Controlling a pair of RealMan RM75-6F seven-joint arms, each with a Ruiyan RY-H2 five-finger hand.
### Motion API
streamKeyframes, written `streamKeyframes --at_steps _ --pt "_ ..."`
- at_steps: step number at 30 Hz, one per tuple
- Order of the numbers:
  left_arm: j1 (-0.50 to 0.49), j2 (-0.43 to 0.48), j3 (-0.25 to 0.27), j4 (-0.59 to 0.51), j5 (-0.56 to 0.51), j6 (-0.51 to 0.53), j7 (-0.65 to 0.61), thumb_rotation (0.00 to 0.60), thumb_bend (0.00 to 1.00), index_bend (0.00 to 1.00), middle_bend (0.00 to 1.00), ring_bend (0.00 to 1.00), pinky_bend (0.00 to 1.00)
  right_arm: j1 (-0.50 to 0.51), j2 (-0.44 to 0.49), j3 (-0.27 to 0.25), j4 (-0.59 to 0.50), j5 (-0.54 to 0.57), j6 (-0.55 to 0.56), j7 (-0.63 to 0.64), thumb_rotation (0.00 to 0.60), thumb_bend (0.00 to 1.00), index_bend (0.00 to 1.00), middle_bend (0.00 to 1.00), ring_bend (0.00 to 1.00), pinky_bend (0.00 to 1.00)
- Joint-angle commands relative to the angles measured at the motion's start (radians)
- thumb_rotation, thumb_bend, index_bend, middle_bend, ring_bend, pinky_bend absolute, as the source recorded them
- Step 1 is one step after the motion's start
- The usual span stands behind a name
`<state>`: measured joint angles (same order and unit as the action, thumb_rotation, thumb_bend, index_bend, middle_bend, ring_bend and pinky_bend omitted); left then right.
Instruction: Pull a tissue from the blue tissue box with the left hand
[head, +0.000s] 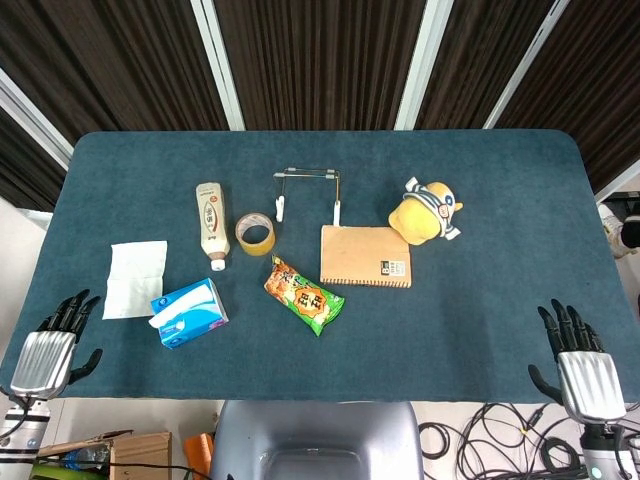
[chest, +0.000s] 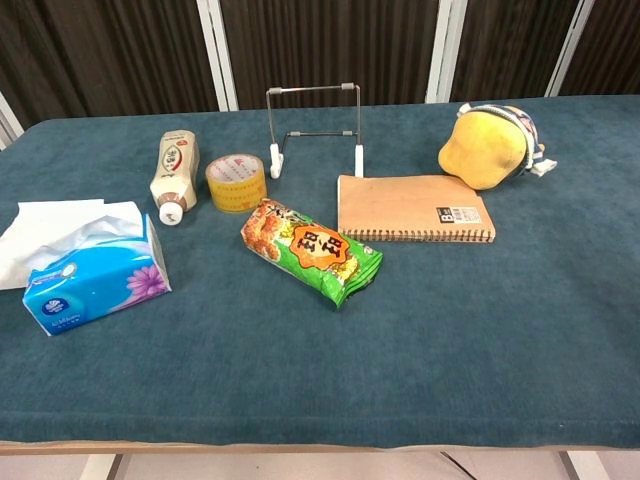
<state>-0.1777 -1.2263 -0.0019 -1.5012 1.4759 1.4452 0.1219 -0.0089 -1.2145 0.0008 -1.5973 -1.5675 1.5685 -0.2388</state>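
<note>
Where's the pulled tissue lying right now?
Head view: the tissue lies flat on the table's left side, just left of the blue tissue box, ahead of the left hand.

tissue (head: 134, 279) flat on table (head: 480, 200) | just left of tissue box (head: 190, 313) | bottle (head: 210, 224) behind box

The left hand (head: 46, 352), seen only in the head view, has a ribbed, silver-grey metallic plate across its back and slim black fingers (head: 68, 308), with a black thumb at its side. Below it a pale, whitish wrist section runs out of the picture. The right hand (head: 583, 370) is built the same: ribbed silver back plate, black fingers (head: 567, 322), black thumb, and a light grey wrist section below with a small dark detail
</note>
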Motion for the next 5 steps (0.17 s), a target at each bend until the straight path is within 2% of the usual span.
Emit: streamKeyframes --at_steps 1,5 --pt "0.006 -0.003 -0.005 0.004 0.0 0.007 0.002 0.6 0.32 0.15 0.07 0.09 0.32 -0.006 0.004 -0.002 0.005 -0.008 0.008 0.021 0.6 0.21 0.0 0.0 0.0 0.2" --pt "0.006 -0.001 -0.007 0.002 -0.002 -0.002 -0.006 0.6 0.32 0.15 0.08 0.09 0.32 -0.006 0.008 0.001 0.001 -0.005 0.005 0.027 0.6 0.21 0.0 0.0 0.0 0.2"
